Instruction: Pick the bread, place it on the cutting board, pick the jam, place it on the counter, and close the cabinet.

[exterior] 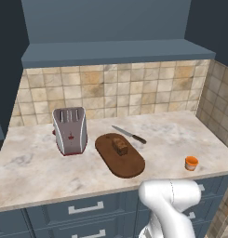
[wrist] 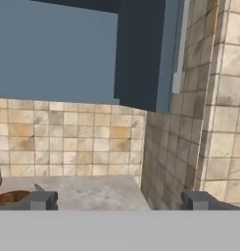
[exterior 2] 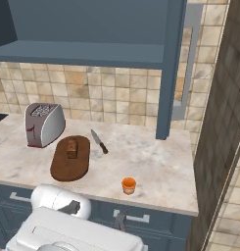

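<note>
The bread (exterior: 119,146) (exterior 2: 72,147), a small dark brown chunk, lies on the oval cutting board (exterior: 129,166) (exterior 2: 65,169). Right of the board, near the front edge, the orange jam (exterior: 191,163) (exterior 2: 129,186) stands upright on the beige counter (exterior: 36,162) (exterior 2: 151,157). The blue-grey cabinet (exterior: 106,21) (exterior 2: 92,24) hangs above with its right door (exterior 2: 170,68) (wrist: 141,54) swung out. My gripper (wrist: 121,201) is open and holds nothing; in the hand view it faces the tiled corner under that door, with the board's edge (wrist: 6,198) at lower left.
A silver toaster (exterior: 70,130) (exterior 2: 43,124) stands left of the board, and a knife (exterior: 129,135) (exterior 2: 99,141) lies behind it. A tiled side wall (exterior: 220,102) (exterior 2: 219,122) closes the counter's right end. Drawers (exterior: 85,209) run below the front edge.
</note>
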You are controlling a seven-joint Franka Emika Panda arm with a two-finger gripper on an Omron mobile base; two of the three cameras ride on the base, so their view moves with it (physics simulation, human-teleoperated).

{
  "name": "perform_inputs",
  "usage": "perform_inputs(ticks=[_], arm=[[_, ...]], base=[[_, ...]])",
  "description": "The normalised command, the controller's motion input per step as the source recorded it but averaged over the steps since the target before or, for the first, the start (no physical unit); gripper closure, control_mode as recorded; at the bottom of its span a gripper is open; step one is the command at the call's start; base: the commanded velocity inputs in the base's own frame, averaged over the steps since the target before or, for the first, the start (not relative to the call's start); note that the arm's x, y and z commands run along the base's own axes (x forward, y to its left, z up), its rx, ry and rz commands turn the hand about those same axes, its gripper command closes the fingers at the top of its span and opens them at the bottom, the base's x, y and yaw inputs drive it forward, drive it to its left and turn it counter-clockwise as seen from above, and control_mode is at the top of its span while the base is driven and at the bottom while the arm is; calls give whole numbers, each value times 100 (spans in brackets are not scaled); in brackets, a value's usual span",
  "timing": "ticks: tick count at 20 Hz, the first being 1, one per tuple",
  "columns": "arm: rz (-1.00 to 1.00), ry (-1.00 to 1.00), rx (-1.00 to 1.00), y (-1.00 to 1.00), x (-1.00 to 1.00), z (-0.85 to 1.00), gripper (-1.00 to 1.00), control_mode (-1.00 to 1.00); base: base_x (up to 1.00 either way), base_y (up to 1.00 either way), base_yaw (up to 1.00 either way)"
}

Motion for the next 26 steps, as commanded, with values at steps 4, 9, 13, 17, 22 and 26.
perform_inputs(ticks=[4,9,13,17,22,26], arm=[[-2,0,0,0,-2,21,-100,-100],[-1,0,0,-4,0,18,-100,-100],[0,0,0,-14,0,10,-100,-100],[0,0,0,-16,0,8,-100,-100],[0,-1,0,-11,0,2,-100,-100],[0,-5,0,-7,0,0,-100,-100]], base=[[0,0,0],[0,0,0],[0,0,0],[0,0,0],[0,0,0],[0,0,0]])
